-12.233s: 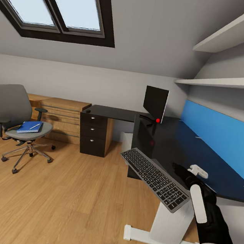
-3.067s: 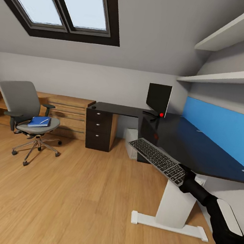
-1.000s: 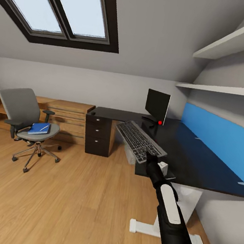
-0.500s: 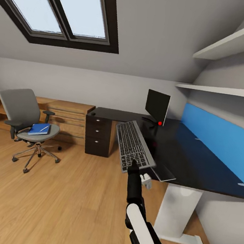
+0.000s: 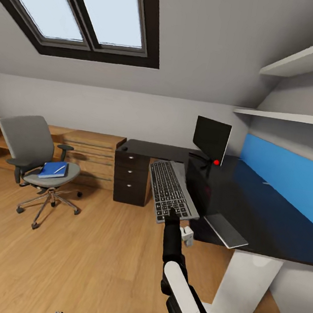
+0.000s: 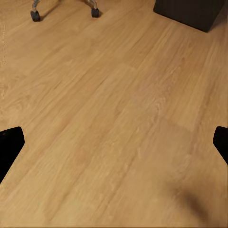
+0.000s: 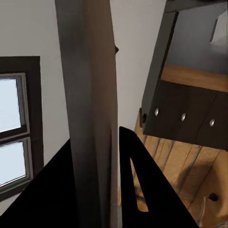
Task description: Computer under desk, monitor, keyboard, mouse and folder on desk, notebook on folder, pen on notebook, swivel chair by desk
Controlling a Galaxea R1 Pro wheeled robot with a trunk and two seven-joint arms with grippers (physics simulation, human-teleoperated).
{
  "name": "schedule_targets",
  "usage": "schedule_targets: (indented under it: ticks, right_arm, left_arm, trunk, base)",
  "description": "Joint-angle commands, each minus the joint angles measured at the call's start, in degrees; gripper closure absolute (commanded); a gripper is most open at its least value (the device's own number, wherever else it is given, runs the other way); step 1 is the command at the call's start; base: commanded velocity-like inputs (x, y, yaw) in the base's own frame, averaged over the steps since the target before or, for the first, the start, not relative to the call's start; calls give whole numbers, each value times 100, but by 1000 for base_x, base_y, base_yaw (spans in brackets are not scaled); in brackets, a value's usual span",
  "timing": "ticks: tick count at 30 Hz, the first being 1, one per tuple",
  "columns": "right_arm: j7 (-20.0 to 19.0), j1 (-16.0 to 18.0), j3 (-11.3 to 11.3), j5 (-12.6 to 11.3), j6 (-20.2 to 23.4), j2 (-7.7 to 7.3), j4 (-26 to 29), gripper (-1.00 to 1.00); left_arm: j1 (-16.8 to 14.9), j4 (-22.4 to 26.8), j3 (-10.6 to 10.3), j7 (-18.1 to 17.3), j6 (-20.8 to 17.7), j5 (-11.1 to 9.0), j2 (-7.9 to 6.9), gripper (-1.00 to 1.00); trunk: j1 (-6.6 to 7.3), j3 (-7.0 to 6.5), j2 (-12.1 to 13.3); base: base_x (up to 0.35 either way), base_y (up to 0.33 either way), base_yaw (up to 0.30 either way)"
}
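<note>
An attic bedroom with a plank floor [image 5: 87, 261], a skylight [image 5: 92, 8] up left and wall shelves [image 5: 309, 58] at right. The black counter [image 5: 267, 217] runs along the right wall before a blue panel [image 5: 294, 171], with the monitor [image 5: 211, 138] at its far corner and a drawer unit [image 5: 132, 183] under its far left end. The right tool [image 5: 172, 217] is clamped on the near edge of the keyboard [image 5: 170, 190], held in the air just left of the counter's edge. Far left, the chair [image 5: 35, 154] carries the folder [image 5: 53, 170] with the pen [image 5: 59, 168] on top. The left tool [image 6: 114, 145] is spread wide over bare floor, holding nothing.
</note>
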State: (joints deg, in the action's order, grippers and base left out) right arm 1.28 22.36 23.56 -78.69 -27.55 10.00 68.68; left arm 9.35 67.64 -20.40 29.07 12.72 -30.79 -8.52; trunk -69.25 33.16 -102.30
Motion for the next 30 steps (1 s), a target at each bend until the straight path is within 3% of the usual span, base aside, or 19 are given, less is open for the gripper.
schedule_targets:
  ticks: [1,14,21,30]
  right_arm:
    - [-5,5,11,-18,-31,0,5,100]
    - [-5,-12,6,-24,-33,0,5,100]
    - [-4,-12,1,-28,-31,0,5,100]
    - [-5,-12,0,-26,-31,0,5,100]
  left_arm:
    - [-3,3,-3,17,39,-63,-8,-100]
    - [-3,3,91,-4,3,-109,-130,-100]
    - [-3,-1,82,2,3,-83,-119,-100]
    - [-3,-22,50,16,-5,-64,-74,-100]
  trunk:
    - [-2,4,-3]
    - [-2,33,-3]
    - [151,-55,278]
    - [349,-212,639]
  base:
    - [226,269,0]
    - [228,269,16]
    - [282,183,51]
    - [237,-9,5]
